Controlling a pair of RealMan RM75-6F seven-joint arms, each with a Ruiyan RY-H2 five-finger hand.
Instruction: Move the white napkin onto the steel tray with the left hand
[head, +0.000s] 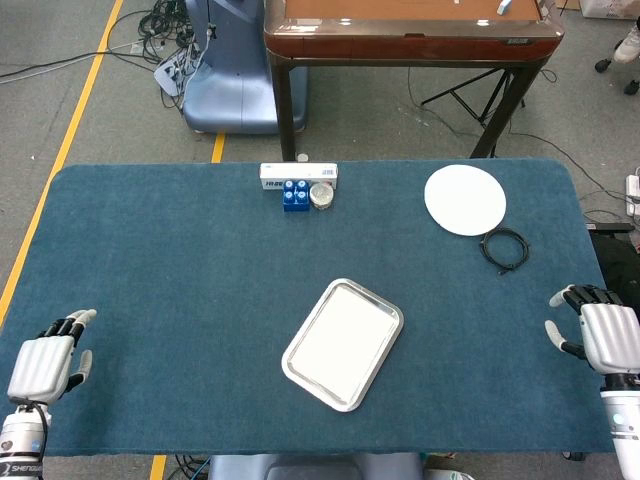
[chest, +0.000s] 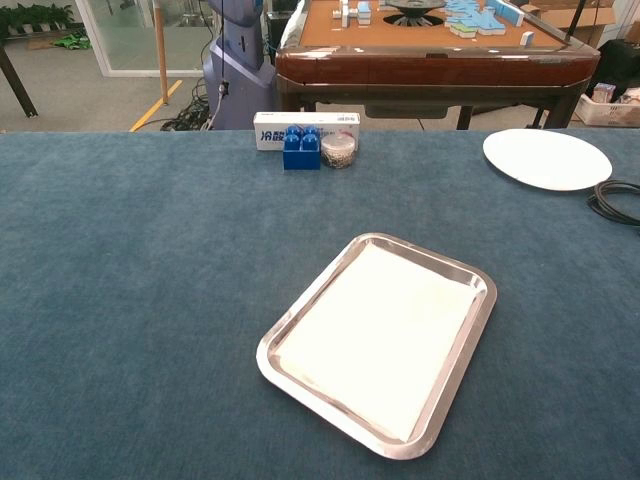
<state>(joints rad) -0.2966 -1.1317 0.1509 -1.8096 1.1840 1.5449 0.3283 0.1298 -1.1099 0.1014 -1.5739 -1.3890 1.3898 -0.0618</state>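
Flat white napkin (head: 346, 333) lying inside rectangular steel tray (head: 387, 353), left hand (head: 42, 366) and right hand (head: 606, 337) empty, well apart from tray at blue tabletop (head: 180, 250) edges

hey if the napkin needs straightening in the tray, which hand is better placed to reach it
Neither clearly. The left hand and right hand are both empty at opposite table edges, well off from the tray holding the napkin. Left, probably, since it is the task's hand.
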